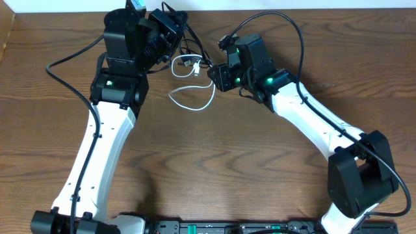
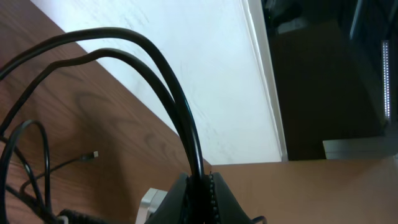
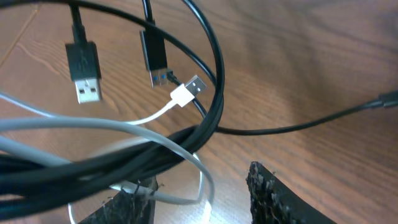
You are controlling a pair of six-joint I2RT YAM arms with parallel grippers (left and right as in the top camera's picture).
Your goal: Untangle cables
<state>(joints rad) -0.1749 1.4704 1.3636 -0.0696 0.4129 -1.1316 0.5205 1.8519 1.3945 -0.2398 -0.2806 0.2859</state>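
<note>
The white cable (image 1: 193, 101) hangs in a loop above the table between the arms, tangled with the black cable (image 1: 192, 47) at the back. My left gripper (image 1: 170, 31) is shut on the black cable (image 2: 186, 118), whose strands arch up out of the jaws (image 2: 203, 190). My right gripper (image 1: 216, 76) is open just right of the tangle. In the right wrist view a loop of the white cable (image 3: 202, 171) lies between the open fingers (image 3: 202, 202), black strands (image 3: 155, 155) cross over the left finger, and a white USB plug (image 3: 188, 91) lies beyond.
Two black USB plugs (image 3: 84, 68) (image 3: 155, 55) hang in the air beyond the right gripper. A thick arm wire (image 1: 286, 26) arcs over the right arm. The table's back edge (image 1: 273, 10) is close behind the tangle. A small plug end (image 2: 92, 155) hangs above the table.
</note>
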